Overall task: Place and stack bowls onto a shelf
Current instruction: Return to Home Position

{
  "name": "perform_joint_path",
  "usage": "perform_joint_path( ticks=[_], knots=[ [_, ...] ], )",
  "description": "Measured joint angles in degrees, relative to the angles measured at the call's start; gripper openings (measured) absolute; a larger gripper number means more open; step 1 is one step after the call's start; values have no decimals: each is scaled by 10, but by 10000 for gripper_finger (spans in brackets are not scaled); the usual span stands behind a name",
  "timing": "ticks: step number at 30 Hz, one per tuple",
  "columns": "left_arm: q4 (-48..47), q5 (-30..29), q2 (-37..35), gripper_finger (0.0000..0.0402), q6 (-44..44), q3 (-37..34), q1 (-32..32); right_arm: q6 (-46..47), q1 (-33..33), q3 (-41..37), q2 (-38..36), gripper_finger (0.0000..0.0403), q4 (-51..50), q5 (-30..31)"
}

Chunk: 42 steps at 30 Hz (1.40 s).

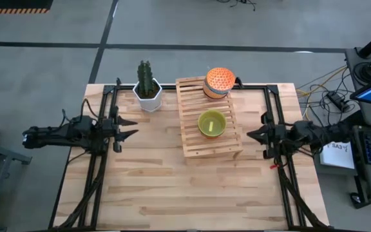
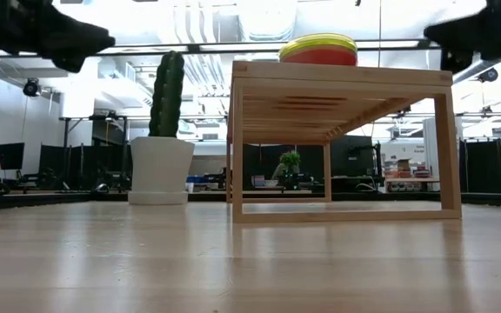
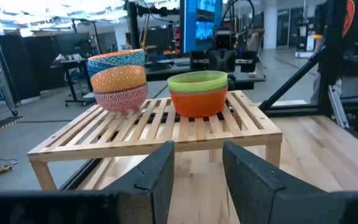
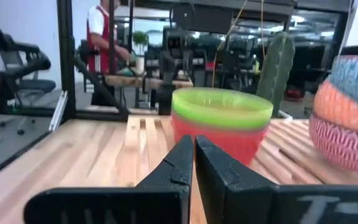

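Left gripper point(image 1: 132, 127) hangs level at 9 o'clock of the light slatted wooden shelf point(image 1: 192, 138), fingers parted, empty. Right gripper point(image 1: 250, 135) sits at 3 o'clock, fingers pressed together. Yellow-topped plain bowl stack point(image 1: 212, 124) stands mid-shelf, patterned bowl stack point(image 1: 219, 82) at its 12 o'clock end. White potted cactus point(image 1: 148, 90) stands clear at 10 o'clock.

Wooden shelf point(image 2: 342, 87) on the tabletop point(image 2: 250, 261), bowl stack point(image 2: 318, 52) on top, cactus point(image 2: 167, 91) in white pot point(image 2: 160, 169) just beside

On the table point(image 1: 172, 187), the shelf point(image 1: 195, 145) sat at frame centre, the middle bowl stack point(image 1: 212, 123) on its middle, the corner bowl stack point(image 1: 219, 82) on its upper-right corner, the cactus pot point(image 1: 148, 95) just off its upper left, the left gripper point(image 1: 134, 127) to its left and the right gripper point(image 1: 250, 135) to its right.
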Motion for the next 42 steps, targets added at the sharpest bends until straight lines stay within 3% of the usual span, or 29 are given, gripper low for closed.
perform_joint_path(
  ticks=[8,20,27,35,42],
  knots=[
    [0,-3,-87,101,-30,-65,2,7,0,-14,5,9,11,-2],
    [11,0,-88,78,-47,-127,2,1,0,-93,4,9,83,-1],
    [94,13,-83,78,-17,-159,3,-28,-3,-93,5,9,83,15],
    [100,-69,-80,77,-26,-159,3,-5,-3,-93,11,9,67,20],
    [92,-103,-69,77,-19,-154,3,-62,-3,-93,18,9,72,99]
  ],
)
